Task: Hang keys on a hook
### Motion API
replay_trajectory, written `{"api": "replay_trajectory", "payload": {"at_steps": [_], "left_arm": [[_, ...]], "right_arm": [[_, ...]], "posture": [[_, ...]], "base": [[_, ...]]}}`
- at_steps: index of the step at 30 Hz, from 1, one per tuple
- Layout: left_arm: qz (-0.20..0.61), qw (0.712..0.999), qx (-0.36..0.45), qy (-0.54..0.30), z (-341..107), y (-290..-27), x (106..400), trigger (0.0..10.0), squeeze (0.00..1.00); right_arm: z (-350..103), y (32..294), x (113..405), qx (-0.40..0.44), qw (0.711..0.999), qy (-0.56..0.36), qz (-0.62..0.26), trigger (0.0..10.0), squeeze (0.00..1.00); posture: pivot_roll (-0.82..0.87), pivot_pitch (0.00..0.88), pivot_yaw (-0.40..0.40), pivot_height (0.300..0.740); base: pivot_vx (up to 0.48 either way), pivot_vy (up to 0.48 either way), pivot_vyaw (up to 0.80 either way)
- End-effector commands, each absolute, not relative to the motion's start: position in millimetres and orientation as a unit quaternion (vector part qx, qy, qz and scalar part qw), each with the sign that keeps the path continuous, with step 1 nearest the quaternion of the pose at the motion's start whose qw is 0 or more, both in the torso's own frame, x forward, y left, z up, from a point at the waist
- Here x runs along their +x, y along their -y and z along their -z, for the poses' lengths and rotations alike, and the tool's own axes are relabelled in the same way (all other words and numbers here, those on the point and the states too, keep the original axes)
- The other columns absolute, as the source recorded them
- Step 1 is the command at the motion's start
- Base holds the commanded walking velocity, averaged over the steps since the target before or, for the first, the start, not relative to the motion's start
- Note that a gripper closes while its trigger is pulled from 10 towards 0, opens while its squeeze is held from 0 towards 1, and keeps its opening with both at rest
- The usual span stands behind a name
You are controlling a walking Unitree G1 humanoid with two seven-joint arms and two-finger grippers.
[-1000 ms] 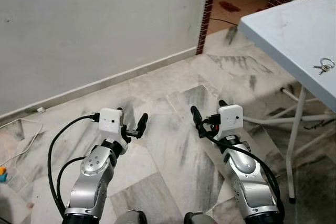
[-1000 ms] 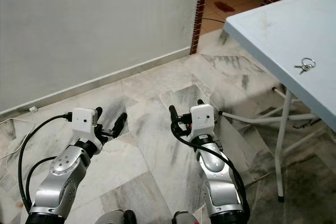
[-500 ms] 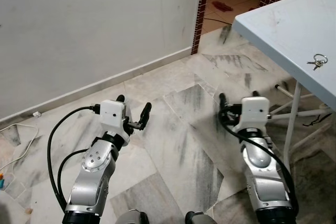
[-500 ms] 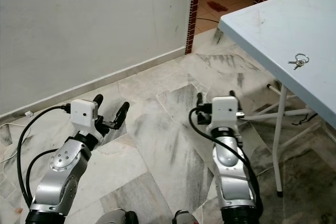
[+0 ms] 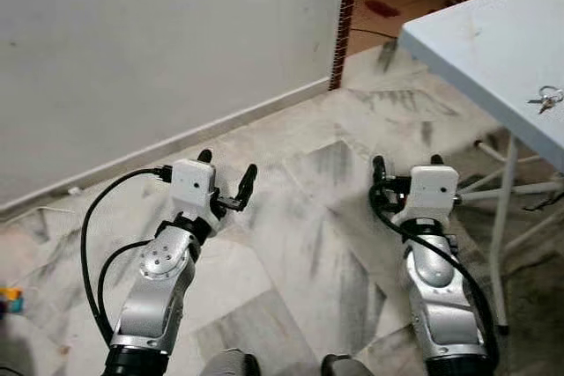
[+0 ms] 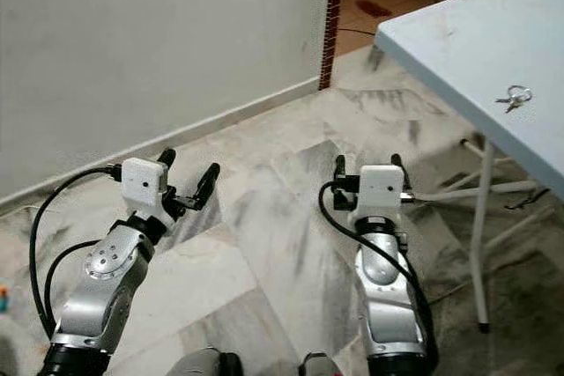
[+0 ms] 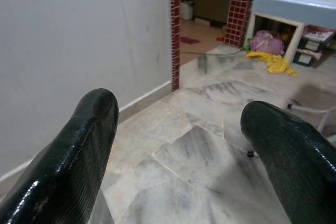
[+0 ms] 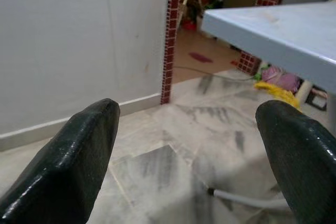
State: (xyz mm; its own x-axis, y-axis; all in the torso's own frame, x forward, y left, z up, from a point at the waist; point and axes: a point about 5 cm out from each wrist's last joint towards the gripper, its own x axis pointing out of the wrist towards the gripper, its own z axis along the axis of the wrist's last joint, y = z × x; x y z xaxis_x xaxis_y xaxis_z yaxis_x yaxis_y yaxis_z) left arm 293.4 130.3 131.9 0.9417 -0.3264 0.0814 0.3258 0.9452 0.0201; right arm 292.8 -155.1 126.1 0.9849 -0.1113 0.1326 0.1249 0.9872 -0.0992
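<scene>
A small bunch of keys on a metal ring lies on the pale blue table at the far right, also seen as keys. My left gripper is held over the marble floor at the left, open and empty. My right gripper is held up in front of the table's near edge, well below and left of the keys, open with nothing between its fingers. In the wrist views both pairs of black fingertips stand wide apart.
A plain white wall runs along the left and back. A red brick pillar marks a doorway beyond. The table's white metal legs stand at the right. Yellow cloth and clutter lie under the far table end.
The right arm has swung right over the last second and now points forward; the view shifted a little. The keys lie where they were on the table.
</scene>
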Motion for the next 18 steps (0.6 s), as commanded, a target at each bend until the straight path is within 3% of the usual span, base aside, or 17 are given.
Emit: {"api": "replay_trajectory", "payload": {"at_steps": [1,18], "left_arm": [[0.17,0.985,0.003,0.04,-131.7,-129.5,290.7,10.0,0.0],[0.158,0.987,-0.017,0.034,-132.2,-126.9,295.7,10.0,0.0]], "right_arm": [[-124.9,159.8,290.4,-0.059,0.994,0.06,0.071,10.0,0.0],[-128.9,161.8,291.2,-0.064,0.993,0.063,0.078,10.0,0.0]], "posture": [[-0.09,0.176,0.107,0.74],[-0.1,0.177,0.088,0.74]], "base": [[0.0,0.0,-0.76],[0.0,0.0,-0.76]]}}
